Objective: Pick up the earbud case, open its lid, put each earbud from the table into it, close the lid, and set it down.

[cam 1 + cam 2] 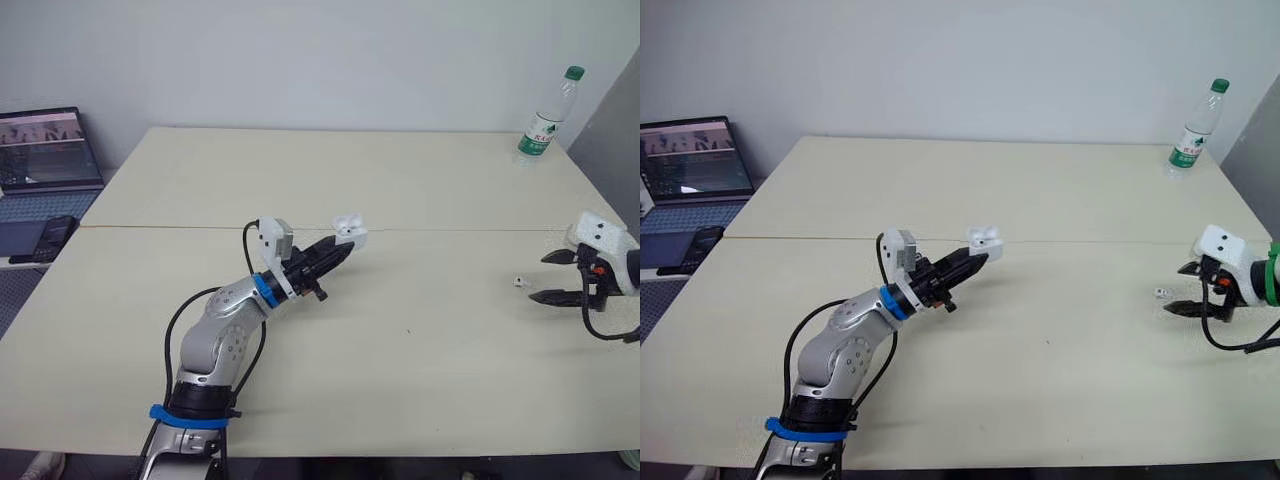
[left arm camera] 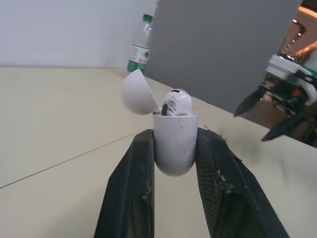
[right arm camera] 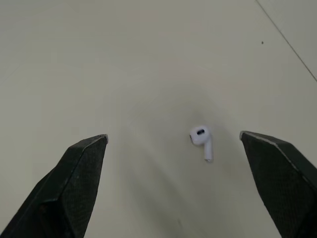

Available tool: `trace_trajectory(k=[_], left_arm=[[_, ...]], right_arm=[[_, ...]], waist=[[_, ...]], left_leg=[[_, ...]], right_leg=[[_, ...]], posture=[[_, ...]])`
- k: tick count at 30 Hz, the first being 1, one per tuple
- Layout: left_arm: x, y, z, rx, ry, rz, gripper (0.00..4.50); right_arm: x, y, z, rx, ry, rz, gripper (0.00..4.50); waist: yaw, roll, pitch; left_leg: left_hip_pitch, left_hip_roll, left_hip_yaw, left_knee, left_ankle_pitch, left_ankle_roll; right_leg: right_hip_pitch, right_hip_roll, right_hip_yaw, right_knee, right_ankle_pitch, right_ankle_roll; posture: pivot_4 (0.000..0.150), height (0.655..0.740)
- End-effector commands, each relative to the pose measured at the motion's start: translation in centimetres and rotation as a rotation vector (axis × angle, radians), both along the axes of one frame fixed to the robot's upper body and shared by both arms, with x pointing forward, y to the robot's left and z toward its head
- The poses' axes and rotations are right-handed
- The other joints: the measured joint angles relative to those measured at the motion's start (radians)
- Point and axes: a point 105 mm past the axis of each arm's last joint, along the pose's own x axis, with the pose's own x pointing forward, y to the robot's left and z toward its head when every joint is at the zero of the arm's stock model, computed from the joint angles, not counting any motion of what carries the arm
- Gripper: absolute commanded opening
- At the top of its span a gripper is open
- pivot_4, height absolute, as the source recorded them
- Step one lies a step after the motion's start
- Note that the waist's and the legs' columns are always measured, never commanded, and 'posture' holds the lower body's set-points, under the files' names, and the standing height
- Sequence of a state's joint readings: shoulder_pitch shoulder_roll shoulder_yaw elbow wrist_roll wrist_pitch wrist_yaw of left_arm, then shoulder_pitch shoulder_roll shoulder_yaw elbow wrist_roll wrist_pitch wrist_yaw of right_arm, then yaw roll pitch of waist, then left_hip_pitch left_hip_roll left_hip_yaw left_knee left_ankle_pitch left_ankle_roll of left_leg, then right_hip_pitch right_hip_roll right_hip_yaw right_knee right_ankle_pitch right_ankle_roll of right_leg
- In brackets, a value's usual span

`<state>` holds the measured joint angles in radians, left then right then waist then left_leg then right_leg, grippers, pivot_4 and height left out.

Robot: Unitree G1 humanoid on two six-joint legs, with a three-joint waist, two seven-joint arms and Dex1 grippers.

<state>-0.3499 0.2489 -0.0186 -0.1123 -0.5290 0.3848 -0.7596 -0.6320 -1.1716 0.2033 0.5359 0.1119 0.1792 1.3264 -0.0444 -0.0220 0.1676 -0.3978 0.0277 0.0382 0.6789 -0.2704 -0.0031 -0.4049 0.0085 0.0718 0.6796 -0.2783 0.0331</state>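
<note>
My left gripper is shut on the white earbud case, held above the middle of the table. In the left wrist view the case has its lid flipped open, and one earbud sits inside it. A second white earbud lies on the table at the right. My right gripper stands open just to the right of it. In the right wrist view that earbud lies between the spread fingers, nearer to one of them.
A plastic water bottle with a green cap stands at the table's far right corner. A laptop and a dark object sit on a side surface to the left. A seam runs across the table.
</note>
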Motion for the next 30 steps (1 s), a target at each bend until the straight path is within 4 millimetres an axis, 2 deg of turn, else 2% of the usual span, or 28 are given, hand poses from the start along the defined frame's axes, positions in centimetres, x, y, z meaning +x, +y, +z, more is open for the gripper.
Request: trace_trajectory(k=[1,4,10,15,20,22,25,29,30], left_arm=[[-1.2,-0.7,1.2,0.009,-0.064,-0.057,0.8],[-1.6,-0.6,1.2,0.023,-0.073,-0.055,0.8],[-2.0,-0.3,0.9,0.03,-0.069,-0.033,0.8],[-2.1,-0.3,0.9,0.023,-0.066,-0.017,0.8],[-2.0,-0.2,0.8,0.022,-0.066,-0.006,0.8],[-2.0,-0.1,0.9,0.022,-0.065,-0.001,0.8],[-2.0,0.1,0.8,0.025,-0.065,0.009,0.8],[-2.0,0.2,0.8,0.026,-0.063,0.018,0.8],[-2.0,0.3,0.8,0.026,-0.063,0.019,0.8]], right_arm=[[1.0,-1.7,-1.2,-0.142,0.065,0.038,4.48],[1.9,-2.5,-2.2,-0.249,0.124,0.025,4.48],[3.5,-1.9,-2.3,-0.336,0.145,0.023,4.48],[4.5,0.2,-2.4,-0.184,0.165,-0.038,4.48],[5.1,1.4,-2.2,-0.132,0.159,-0.051,4.48],[5.2,1.2,-2.3,-0.156,0.161,-0.053,4.48],[4.8,0.8,-2.6,-0.191,0.193,-0.053,3.86],[4.7,0.7,-2.6,-0.201,0.207,-0.057,2.45],[4.7,0.7,-2.6,-0.203,0.206,-0.059,2.45]], waist=[[-0.004,-0.001,0.0],[-0.005,0.0,0.001],[-0.003,0.001,0.001],[-0.002,0.001,0.001],[-0.003,0.001,0.001],[-0.005,0.001,0.001],[-0.004,0.001,0.001],[-0.003,0.001,0.001],[-0.003,0.001,0.001]], left_leg=[[0.0,0.0,0.001,0.0,0.0,0.0],[0.0,0.0,0.001,0.0,0.0,0.0],[-0.001,-0.001,0.0,-0.001,0.0,0.0],[-0.001,-0.001,-0.001,-0.001,0.0,0.0],[-0.001,-0.002,-0.002,-0.001,0.0,0.0],[-0.001,-0.001,-0.002,-0.001,0.0,0.0],[-0.001,-0.002,-0.003,-0.001,0.0,0.0],[-0.001,-0.002,-0.002,-0.001,0.0,0.0],[-0.001,-0.002,-0.002,-0.001,0.0,0.0]], right_leg=[[0.0,0.0,0.001,0.0,0.001,0.0],[0.0,0.0,0.001,0.0,0.001,0.0],[-0.001,-0.007,0.001,0.0,0.001,-0.001],[0.0,-0.008,0.001,0.0,0.001,-0.001],[0.0,-0.009,0.0,0.001,0.001,-0.001],[0.0,-0.009,0.0,0.001,0.001,-0.001],[0.0,-0.009,0.0,0.001,0.001,-0.001],[0.0,-0.009,0.0,0.001,0.001,-0.001],[0.0,-0.009,0.0,0.001,0.001,-0.001]], posture=[[0.15,0.74],[0.15,0.74],[0.15,0.74],[0.15,0.74],[0.15,0.74],[0.15,0.74],[0.15,0.74],[0.15,0.74],[0.15,0.74]])
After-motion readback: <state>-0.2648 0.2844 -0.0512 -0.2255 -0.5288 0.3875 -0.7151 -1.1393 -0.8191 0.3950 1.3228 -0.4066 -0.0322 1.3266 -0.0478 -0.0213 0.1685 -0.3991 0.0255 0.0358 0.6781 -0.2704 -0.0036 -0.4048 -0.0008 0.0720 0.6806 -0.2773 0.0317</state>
